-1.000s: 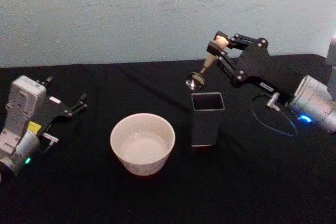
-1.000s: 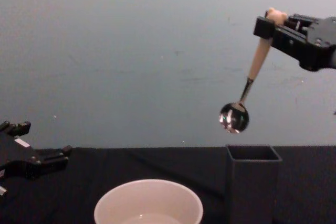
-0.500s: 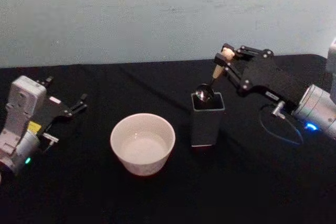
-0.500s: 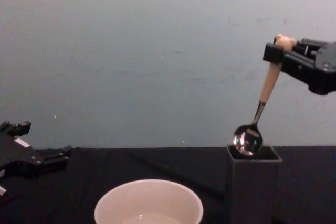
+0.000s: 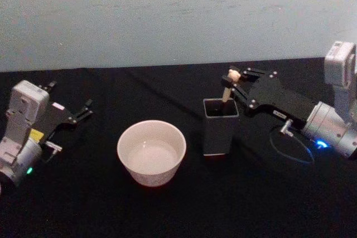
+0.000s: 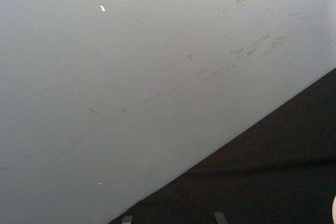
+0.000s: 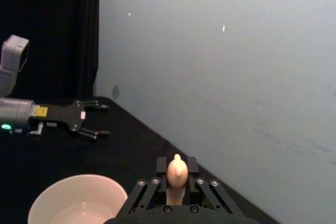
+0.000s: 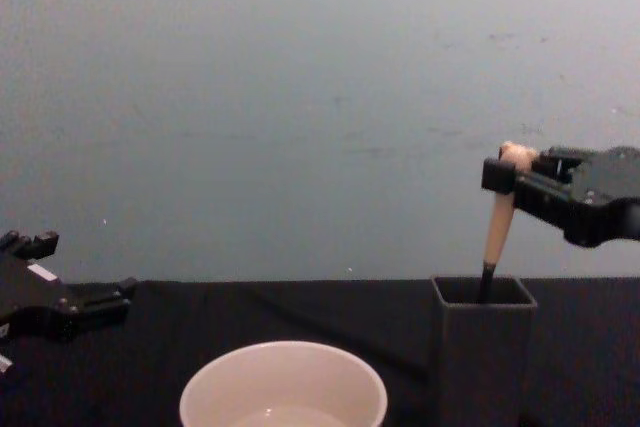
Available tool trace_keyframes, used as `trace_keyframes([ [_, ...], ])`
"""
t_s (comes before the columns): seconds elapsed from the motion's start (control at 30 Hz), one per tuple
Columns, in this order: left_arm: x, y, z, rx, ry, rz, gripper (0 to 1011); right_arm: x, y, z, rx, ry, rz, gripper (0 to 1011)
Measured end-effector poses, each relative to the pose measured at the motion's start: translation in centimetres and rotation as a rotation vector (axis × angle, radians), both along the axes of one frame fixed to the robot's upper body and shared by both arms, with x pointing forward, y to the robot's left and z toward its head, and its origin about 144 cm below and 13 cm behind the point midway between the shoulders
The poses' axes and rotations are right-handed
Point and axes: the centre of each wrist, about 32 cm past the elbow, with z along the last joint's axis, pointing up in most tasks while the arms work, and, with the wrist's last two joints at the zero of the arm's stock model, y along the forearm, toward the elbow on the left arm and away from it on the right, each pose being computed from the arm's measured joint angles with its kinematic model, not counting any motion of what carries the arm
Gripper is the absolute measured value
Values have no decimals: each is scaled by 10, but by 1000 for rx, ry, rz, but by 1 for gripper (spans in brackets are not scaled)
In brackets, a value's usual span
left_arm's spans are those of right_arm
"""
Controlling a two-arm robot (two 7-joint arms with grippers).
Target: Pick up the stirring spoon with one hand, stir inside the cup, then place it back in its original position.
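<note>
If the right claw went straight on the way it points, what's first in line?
Past the stirring spoon it is shut on, the right claw points at the pale wall, and the way there looks free. The cup sits lower and off to one side of that line, though depth is unclear.

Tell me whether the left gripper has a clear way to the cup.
Probably yes. Nothing stands between the open left gripper and the cup; the right gripper holds the spoon in the holder, on the cup's far side.
</note>
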Motion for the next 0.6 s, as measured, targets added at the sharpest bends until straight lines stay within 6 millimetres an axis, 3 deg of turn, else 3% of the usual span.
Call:
trace_keyframes([
  [0.6, 0, 0, 0, 0, 0, 0, 1001, 11, 10, -19, -17, 92, -44, 215],
])
